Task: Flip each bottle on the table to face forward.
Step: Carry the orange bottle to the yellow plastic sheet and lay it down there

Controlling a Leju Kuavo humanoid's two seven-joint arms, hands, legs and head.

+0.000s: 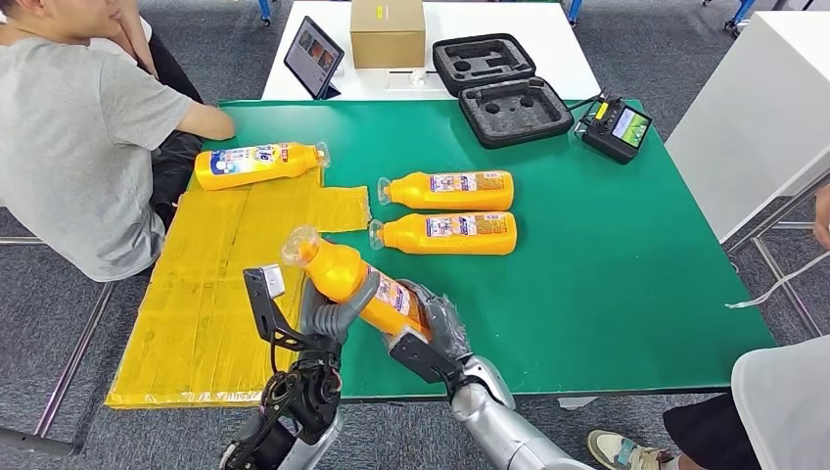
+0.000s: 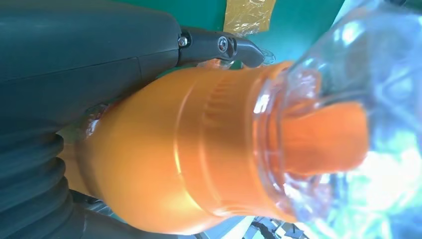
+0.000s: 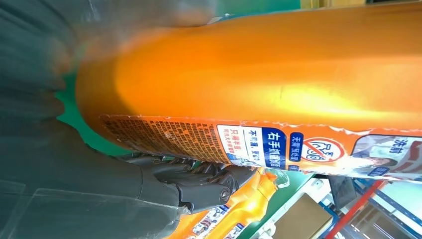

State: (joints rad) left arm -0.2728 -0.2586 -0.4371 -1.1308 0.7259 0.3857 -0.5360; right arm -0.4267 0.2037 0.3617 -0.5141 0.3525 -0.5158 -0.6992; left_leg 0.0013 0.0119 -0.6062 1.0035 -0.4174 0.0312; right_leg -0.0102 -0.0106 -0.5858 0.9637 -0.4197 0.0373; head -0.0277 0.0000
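Head view: an orange bottle [image 1: 357, 284] is held off the green tabletop [image 1: 607, 284] at 6 o'clock, grasped by the left hand [image 1: 328, 313] at the neck and the right hand [image 1: 426, 333] at the base. Left wrist view: the clear cap [image 2: 348, 124] is seen close. Right wrist view: fingers [image 3: 199, 184] are wrapped under the labelled body.

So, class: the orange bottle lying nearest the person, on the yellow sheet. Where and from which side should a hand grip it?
Judging by its pose, grip the bottle nearest the person around its broad labelled middle, coming down from above. It lies flat on the yellow sheet, long side across the robot's view, clear cap to the right. The body is wide and even there; the neck narrows and offers less hold.
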